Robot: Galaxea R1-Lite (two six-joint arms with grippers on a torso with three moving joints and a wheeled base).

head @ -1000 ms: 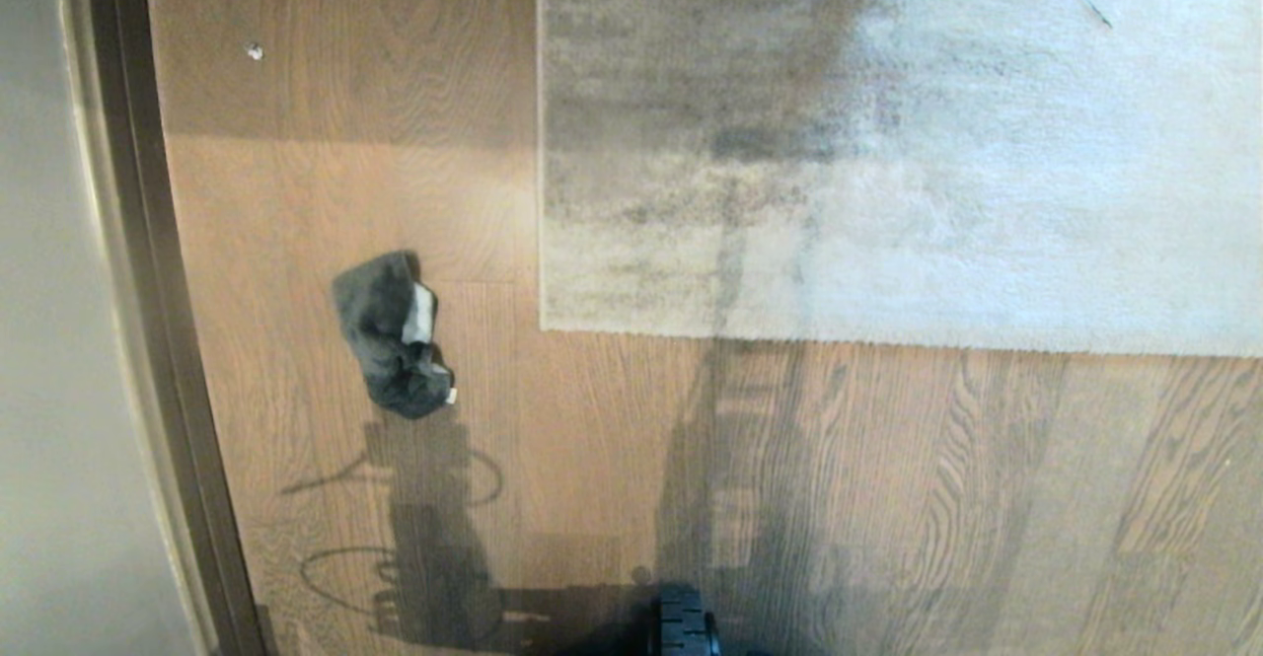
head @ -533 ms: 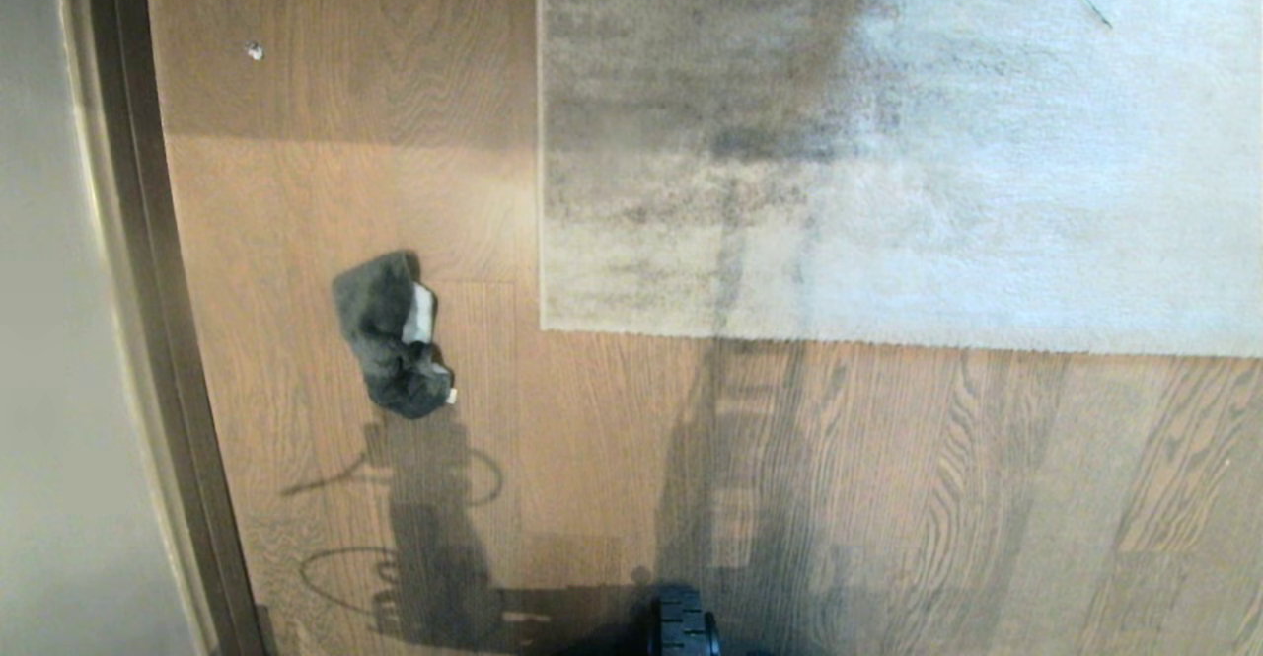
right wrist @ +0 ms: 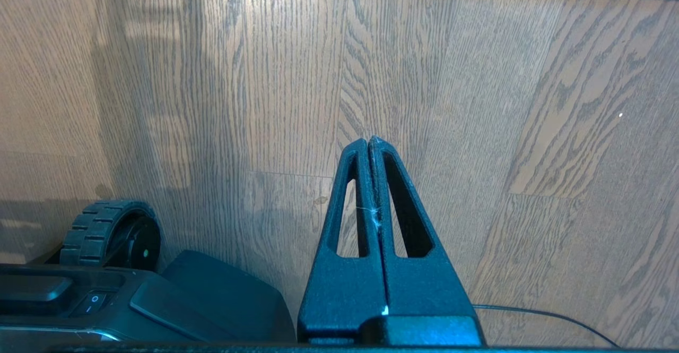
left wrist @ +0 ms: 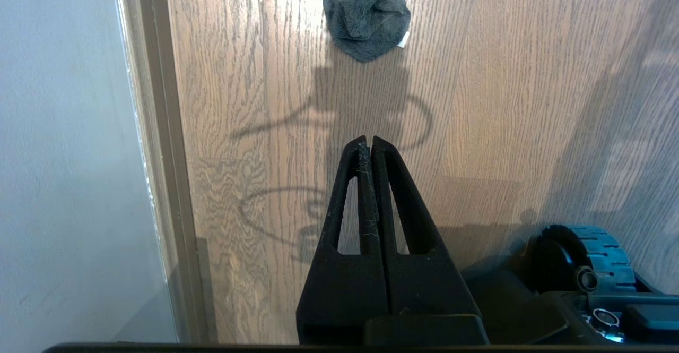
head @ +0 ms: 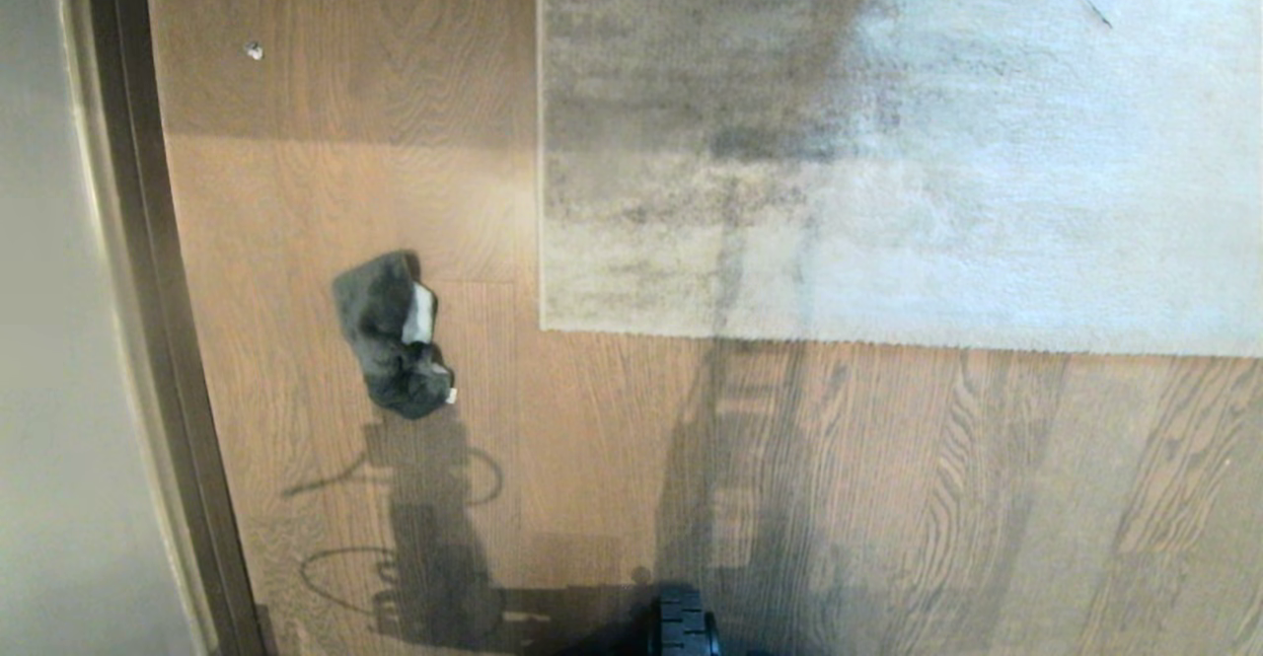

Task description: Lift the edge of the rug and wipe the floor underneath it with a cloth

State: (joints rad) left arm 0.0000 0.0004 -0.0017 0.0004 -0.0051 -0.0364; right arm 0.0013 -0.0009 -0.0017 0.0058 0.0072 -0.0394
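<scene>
Both L gripper (left wrist: 371, 141) & R gripper (right wrist: 370, 141) are pressed together, empty; the cloth (head: 393, 332) lies bunched on the floor (head: 612, 459) just beside the rug edge (head: 888, 340), so you risk a partial pinch or dragging it.

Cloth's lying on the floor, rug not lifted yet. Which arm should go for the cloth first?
Probably left. The cloth lies on the floor left of the rug edge, ahead of the shut left gripper. The right gripper, also shut, faces bare floor near the rug.
</scene>
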